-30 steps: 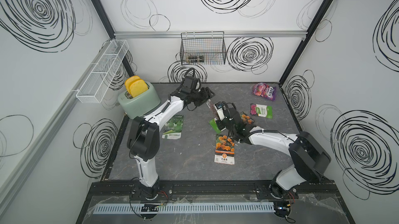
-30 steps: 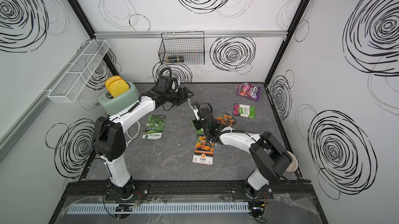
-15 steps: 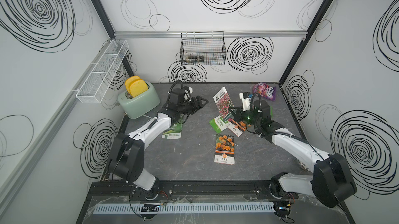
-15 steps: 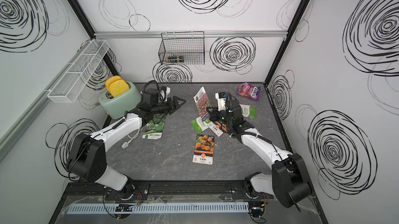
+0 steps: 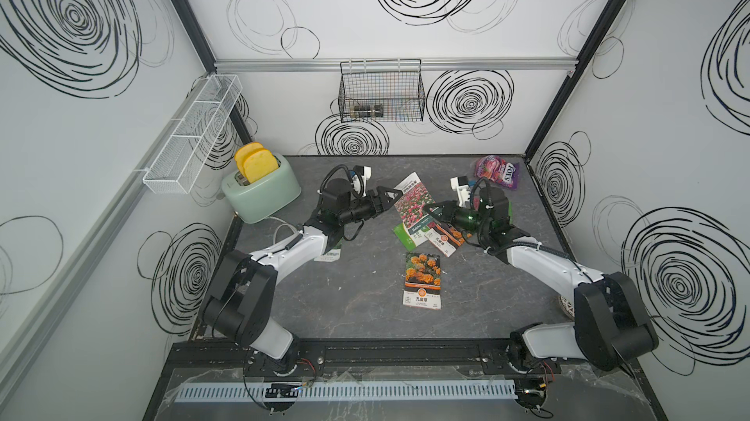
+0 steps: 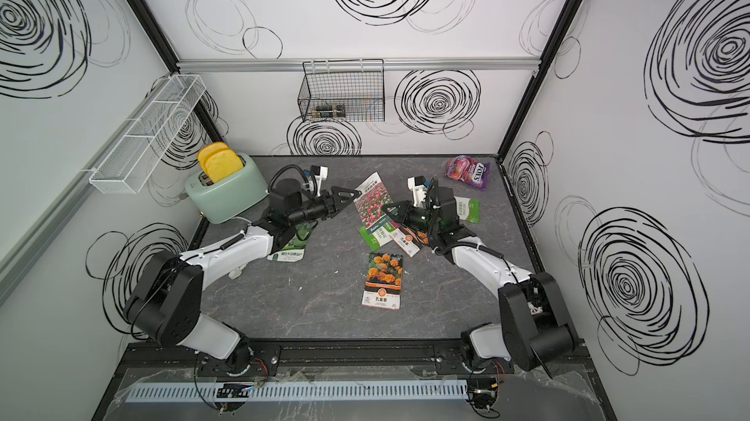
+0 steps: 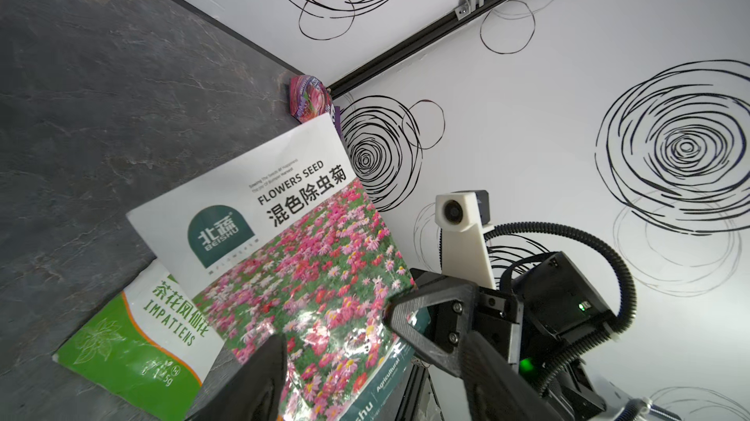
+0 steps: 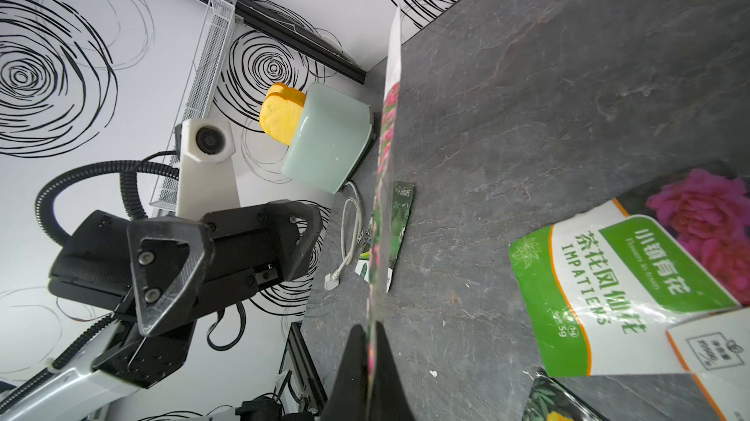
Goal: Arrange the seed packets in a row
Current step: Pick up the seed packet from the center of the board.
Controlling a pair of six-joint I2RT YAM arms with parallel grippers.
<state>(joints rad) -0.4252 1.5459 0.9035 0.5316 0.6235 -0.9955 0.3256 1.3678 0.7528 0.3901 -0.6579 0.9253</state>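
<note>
My right gripper (image 5: 429, 208) (image 8: 370, 342) is shut on a corner of the red-pink flower-field seed packet (image 5: 414, 200) (image 6: 371, 204) (image 7: 308, 260), which it holds tilted above the table. My left gripper (image 5: 386, 200) (image 7: 332, 329) is open, and the packet's free edge lies at its fingertips. On the table lie the marigold packet (image 5: 422, 281), a green impatiens packet (image 5: 410, 234) overlapped by an orange-edged packet (image 5: 446, 238), and a dark green packet (image 5: 330, 254) half under my left arm. In a top view a pink-on-green packet (image 6: 466, 208) shows behind my right wrist.
A purple-pink candy bag (image 5: 497, 171) lies in the back right corner. A mint toaster (image 5: 261, 191) with yellow slices stands at the back left, its white cord trailing beside my left arm. A black wire basket (image 5: 381, 94) and a white wire shelf (image 5: 190, 135) hang on the walls.
The right arm has swung back to the right with the flower-field packet lifted. The left gripper has come down from the back and closed in on the packet's free edge.
</note>
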